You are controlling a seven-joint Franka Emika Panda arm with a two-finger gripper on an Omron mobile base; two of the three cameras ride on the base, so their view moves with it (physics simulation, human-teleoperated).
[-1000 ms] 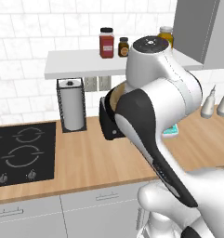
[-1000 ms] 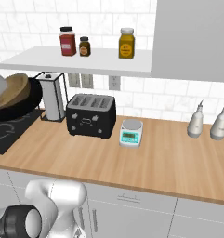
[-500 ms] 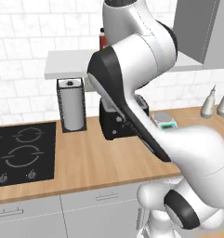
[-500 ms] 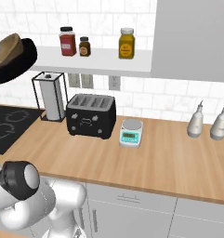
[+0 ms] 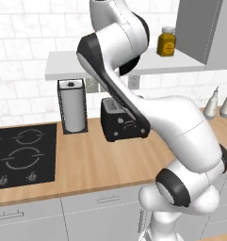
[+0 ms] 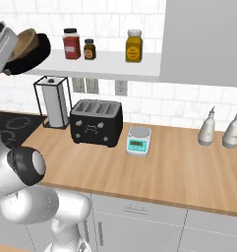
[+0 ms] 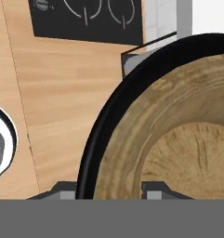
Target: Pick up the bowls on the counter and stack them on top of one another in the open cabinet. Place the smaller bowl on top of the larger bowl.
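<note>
Item: stacked bowls in transit. The smaller bowl (image 7: 187,153), tan wood, sits nested inside the larger bowl (image 6: 34,53), black, both tilted and held aloft at the left end of the open cabinet (image 6: 105,64). Tool (image 7: 111,188): pinching the stack's rim. Step: placement. Next, by judgement: level the stack, carry it over the shelf board, lower, release.

1. The arm (image 5: 171,117) is glossy white all over, made of fat rounded segments that look like smooth plastic shells.
2. Several joints have a dark, near-black band or cap, so it goes white, black, white above the base.
3. The base (image 5: 181,202) is a chunky white bulb, and a joint higher up has a round grey-white disc ringed in black on its side.
4. In the right base view the elbow (image 6: 24,167) shows the same disc-and-ring look.
</note>
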